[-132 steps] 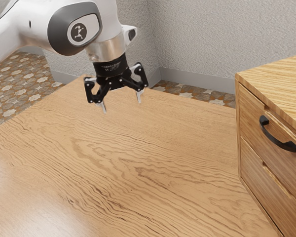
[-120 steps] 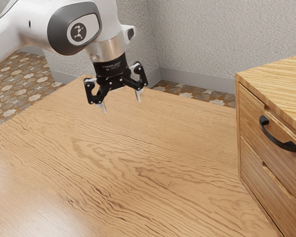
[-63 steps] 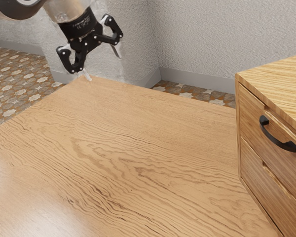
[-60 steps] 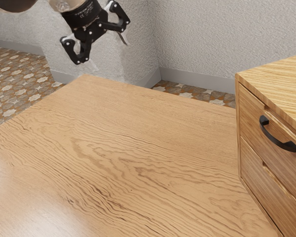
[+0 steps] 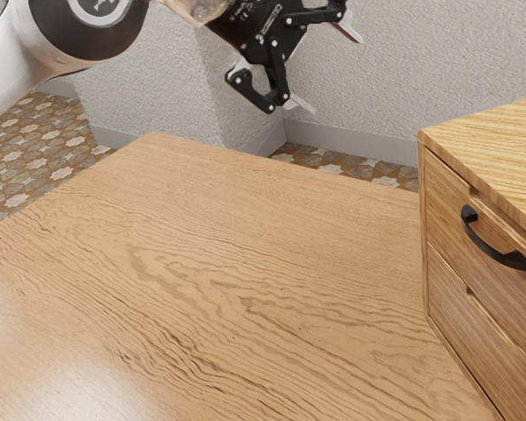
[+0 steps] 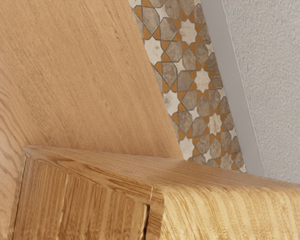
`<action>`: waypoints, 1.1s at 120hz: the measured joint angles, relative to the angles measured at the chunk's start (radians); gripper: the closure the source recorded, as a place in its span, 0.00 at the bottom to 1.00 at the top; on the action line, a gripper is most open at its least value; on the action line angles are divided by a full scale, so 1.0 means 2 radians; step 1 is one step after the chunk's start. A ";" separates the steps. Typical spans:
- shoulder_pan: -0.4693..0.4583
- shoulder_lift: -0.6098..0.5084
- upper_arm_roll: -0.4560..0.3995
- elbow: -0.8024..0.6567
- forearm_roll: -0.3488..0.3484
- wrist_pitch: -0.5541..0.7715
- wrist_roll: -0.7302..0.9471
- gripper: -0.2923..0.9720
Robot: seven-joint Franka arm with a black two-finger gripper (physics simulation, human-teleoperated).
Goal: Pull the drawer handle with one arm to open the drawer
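Note:
A wooden cabinet (image 5: 495,149) stands at the exterior view's right edge of the table, with two stacked drawers. The upper drawer (image 5: 447,206) sits flush with the cabinet front and carries a black curved handle (image 5: 494,239). My gripper (image 5: 326,68) hangs high above the table's far edge, tilted sideways so its fingers (image 5: 299,103) point toward the cabinet. It is open, holds nothing, and is far to the exterior view's left of the handle. In the wrist view the cabinet (image 6: 200,200) appears from above, at one corner.
The wooden table (image 5: 202,263) stretches wide between the arm and the cabinet. Patterned floor tiles (image 5: 35,149) and a grey textured wall (image 5: 421,53) lie behind it. The lower drawer (image 5: 486,342) sits beneath the handled one.
My hand has risen from just above the table and swung toward the exterior view's right, turning from pointing down to pointing sideways at the cabinet. The fingers stayed open. The drawer has not moved.

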 joint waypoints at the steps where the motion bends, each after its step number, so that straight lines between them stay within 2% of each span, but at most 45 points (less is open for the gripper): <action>1: -0.003 -0.001 0.000 -0.003 -0.001 0.001 0.000 0.27; 21: -0.052 -0.021 0.000 -0.054 -0.012 0.019 -0.001 0.34; 48: -0.117 -0.020 0.002 -0.096 -0.016 0.050 -0.002 0.40; 59: -0.151 -0.012 0.016 -0.101 -0.017 0.061 -0.002 0.42; 70: -0.161 -0.007 0.032 -0.104 -0.017 0.069 -0.003 0.43; 88: -0.119 -0.039 0.077 -0.119 -0.017 0.076 -0.003 0.45; 92: -0.118 -0.044 0.099 -0.127 -0.017 0.077 -0.003 0.45; 103: -0.207 -0.049 0.243 -0.138 -0.017 0.079 -0.003 0.46; 108: -0.229 -0.049 0.280 -0.139 -0.017 0.080 -0.003 0.46; 117: -0.247 -0.049 0.304 -0.140 -0.016 0.081 -0.003 0.47; 132: -0.306 -0.049 0.312 -0.143 -0.016 0.082 -0.003 0.47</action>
